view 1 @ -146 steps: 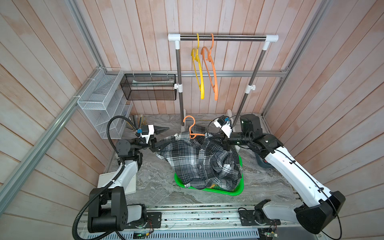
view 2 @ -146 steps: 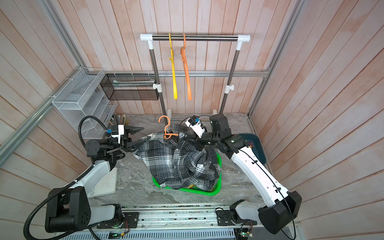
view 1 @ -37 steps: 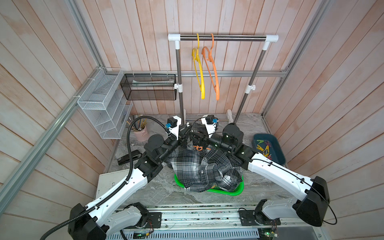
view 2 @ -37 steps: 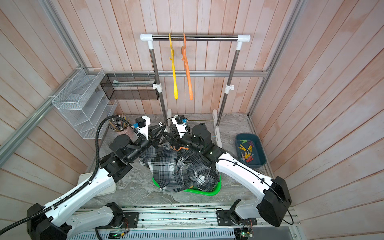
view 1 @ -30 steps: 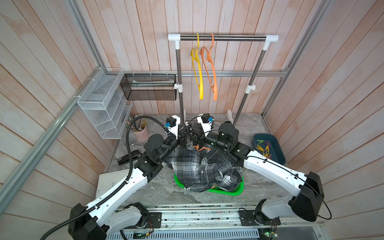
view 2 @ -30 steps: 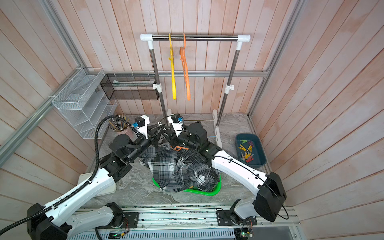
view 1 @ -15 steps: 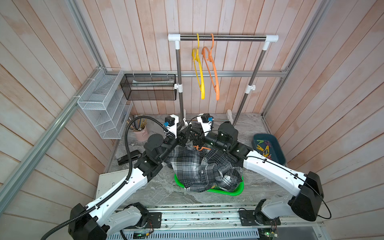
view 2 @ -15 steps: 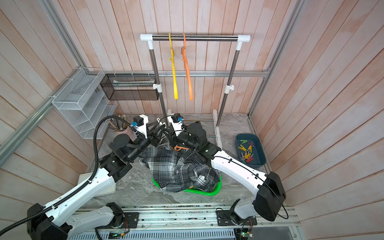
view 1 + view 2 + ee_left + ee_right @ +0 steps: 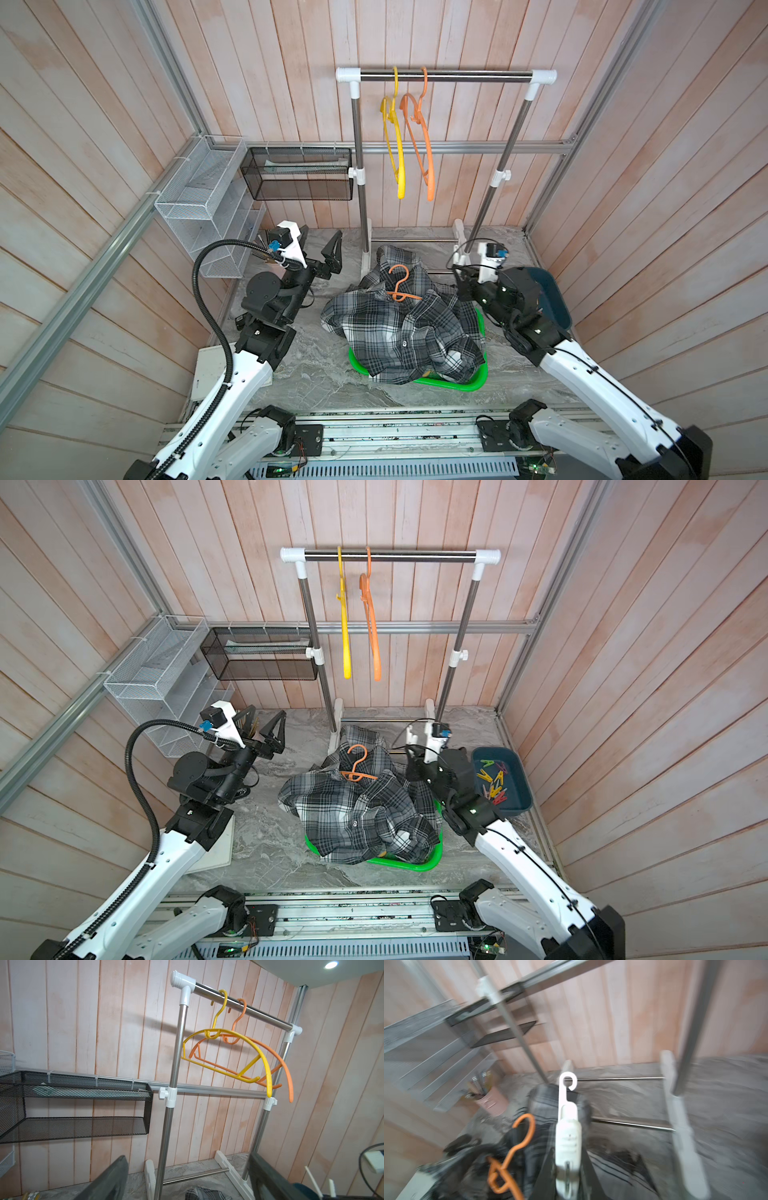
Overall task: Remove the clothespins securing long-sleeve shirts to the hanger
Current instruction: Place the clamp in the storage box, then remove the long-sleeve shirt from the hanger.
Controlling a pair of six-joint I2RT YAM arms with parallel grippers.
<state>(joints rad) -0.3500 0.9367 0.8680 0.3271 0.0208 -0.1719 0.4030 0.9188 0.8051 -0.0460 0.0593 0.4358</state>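
1. Gripping a white clothespin (image 9: 568, 1142), the right gripper (image 9: 464, 280) is held beside the shirts (image 9: 399, 332).
2. The left gripper (image 9: 319, 247) is spread wide, empty.
3. The shirts are heaped over a green basket (image 9: 465, 384) on the tabletop (image 9: 316, 365).

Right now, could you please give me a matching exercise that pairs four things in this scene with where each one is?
Things:
1. yellow hanger
2. white clothespin
3. coloured clothespins
4. grey plaid shirt

Places:
A. in the blue tray
B. heaped over the green tub
C. hooked on the rail
D. clamped in the right gripper

Pairs: 1-C; 2-D; 3-A; 4-B
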